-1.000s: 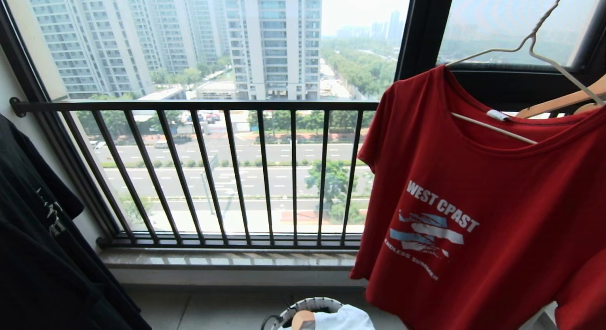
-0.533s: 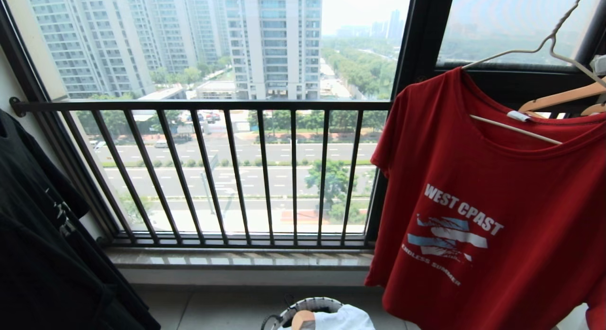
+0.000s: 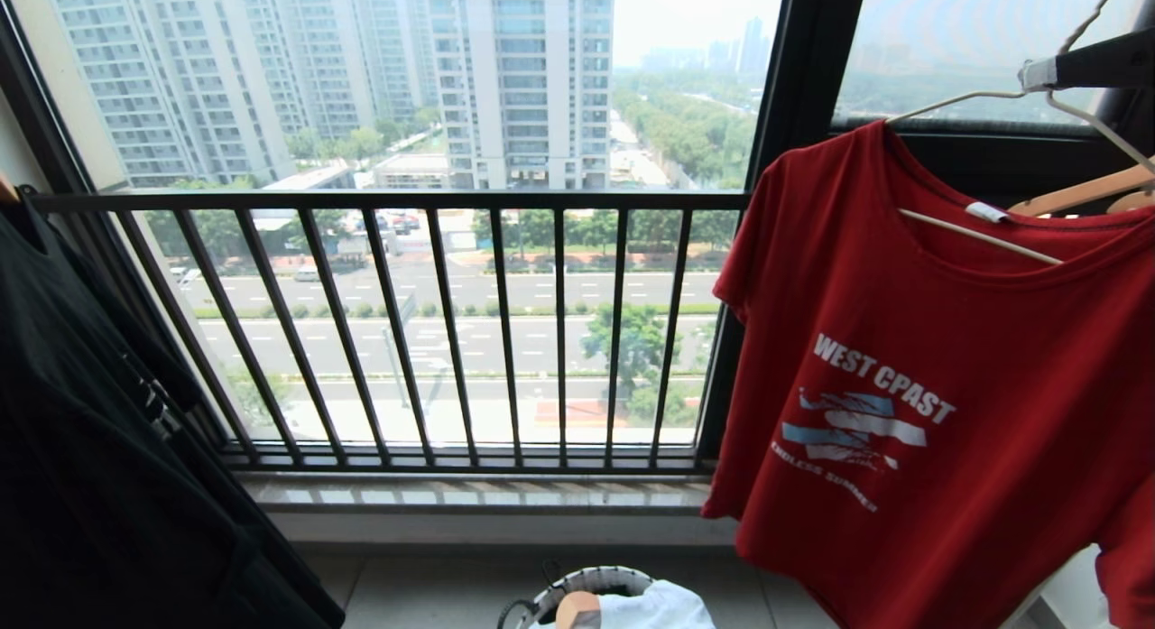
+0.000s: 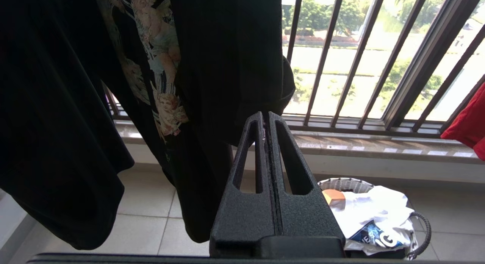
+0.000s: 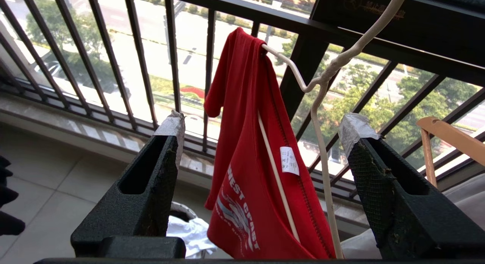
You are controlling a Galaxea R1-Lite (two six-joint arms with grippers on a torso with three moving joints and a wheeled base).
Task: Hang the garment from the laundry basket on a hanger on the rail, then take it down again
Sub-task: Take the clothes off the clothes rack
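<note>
We see the right gripper (image 5: 261, 124) raised high on the right, its two taped fingers (image 5: 172, 124) spread wide with nothing between them but air; the white wire hanger (image 5: 322, 116) and the red garment (image 5: 246, 150) hang just beyond the tips, untouched. In the head view only one taped fingertip (image 3: 1038, 73) reaches in from the right edge, near the hanger's neck. The left gripper (image 4: 266, 122) sits low and pressed shut, empty, pointing toward the black printed T-shirt (image 4: 159, 67) that hangs on the left.

The garment (image 3: 920, 376) drapes from the hanger (image 3: 984, 236) at the right of the window, its "WEST CPAST" print facing us, a wooden hanger (image 3: 1078, 194) just behind it. The rail itself is out of view above.

Below, the laundry basket (image 3: 591, 582) stands on a pale tiled floor, holding white cloth (image 3: 659, 606). A black barred window railing (image 3: 451, 331) spans the stone sill (image 3: 469, 495), closing off the far side. Between the black shirt and the red garment the middle stands open.
</note>
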